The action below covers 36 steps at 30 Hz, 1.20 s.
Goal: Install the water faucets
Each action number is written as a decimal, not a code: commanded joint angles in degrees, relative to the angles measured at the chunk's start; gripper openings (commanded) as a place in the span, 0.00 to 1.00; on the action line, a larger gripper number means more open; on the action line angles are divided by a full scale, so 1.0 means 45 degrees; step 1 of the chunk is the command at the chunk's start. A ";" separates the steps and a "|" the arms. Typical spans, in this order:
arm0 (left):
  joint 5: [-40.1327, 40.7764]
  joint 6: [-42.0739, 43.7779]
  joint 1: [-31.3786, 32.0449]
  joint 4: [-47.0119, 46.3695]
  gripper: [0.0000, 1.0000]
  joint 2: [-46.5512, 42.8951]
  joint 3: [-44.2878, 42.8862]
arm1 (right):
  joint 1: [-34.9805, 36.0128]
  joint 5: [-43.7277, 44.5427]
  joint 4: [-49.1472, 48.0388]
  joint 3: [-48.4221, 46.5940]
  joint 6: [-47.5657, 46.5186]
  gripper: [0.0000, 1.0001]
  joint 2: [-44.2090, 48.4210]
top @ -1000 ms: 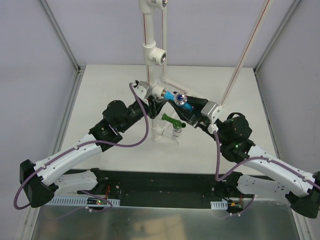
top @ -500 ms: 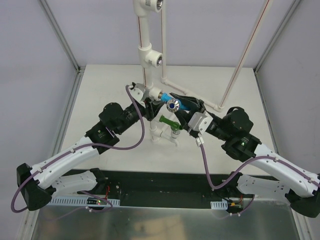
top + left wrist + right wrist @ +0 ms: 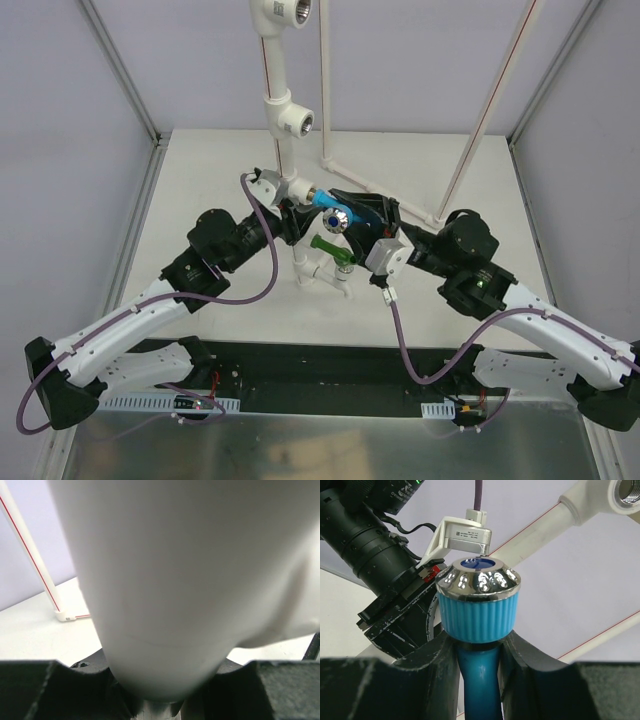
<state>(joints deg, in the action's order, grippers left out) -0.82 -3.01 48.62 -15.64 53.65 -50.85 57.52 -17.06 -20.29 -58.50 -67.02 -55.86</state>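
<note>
Just changed: we see the right tool (image 3: 477, 655) has rolled over with the blue faucet (image 3: 477, 610). In the top view its silver cap sits lower and further left than a second ago.
Meaning: we judge this to be a screwing turn, driving the faucet into a socket on the pipe (image 3: 270, 75). How deep the thread sits we cannot tell.
Left tool (image 3: 287, 205): clenched around the pipe at frame centre, bracing it. In its own view the pipe fills nearly the whole frame.
Right tool: grasping the blue faucet by the stem, just under the ribbed collar.
Blue faucet: frame centre in the top view, between the two tools, its far end against the pipe fitting beside the left tool.
Green faucet (image 3: 328, 247): just below the blue one, on the pipe's lower fitting above the surface (image 3: 200, 180). We judge it already installed.
Versus earlier: the pipe now leans left, its top end moved from upper centre towards upper left. Both arms have shifted left with it, and both grips are unchanged.
</note>
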 commanded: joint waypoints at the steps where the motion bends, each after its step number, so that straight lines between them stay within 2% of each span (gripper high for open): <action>1: -0.1888 -0.3062 0.0445 0.1112 0.00 -0.0301 -0.0008 | -0.0125 0.0119 0.1306 -0.0203 -0.0379 0.00 -0.0966; 6: -0.1889 -0.3063 0.0426 0.1131 0.00 -0.0262 -0.0009 | -0.0125 0.0119 0.1365 -0.0262 0.0127 0.00 -0.1084; 16: -0.1869 -0.3082 0.0445 0.1112 0.00 -0.0242 -0.0009 | -0.0125 0.0080 0.0409 0.0265 0.3641 0.00 -0.1045; 31: -0.1830 -0.3004 0.0426 0.1054 0.00 -0.0125 0.0050 | -0.0145 0.1388 -0.0178 0.0246 1.1139 0.00 -0.0654; 36: -0.1732 -0.3023 0.0445 0.0956 0.00 -0.0125 0.0089 | -0.0125 0.2714 0.0055 0.0013 1.4205 0.00 -0.0595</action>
<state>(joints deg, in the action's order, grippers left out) -1.39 -2.98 48.27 -15.29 53.23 -50.74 57.21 -10.70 -23.83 -58.59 -21.23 -56.42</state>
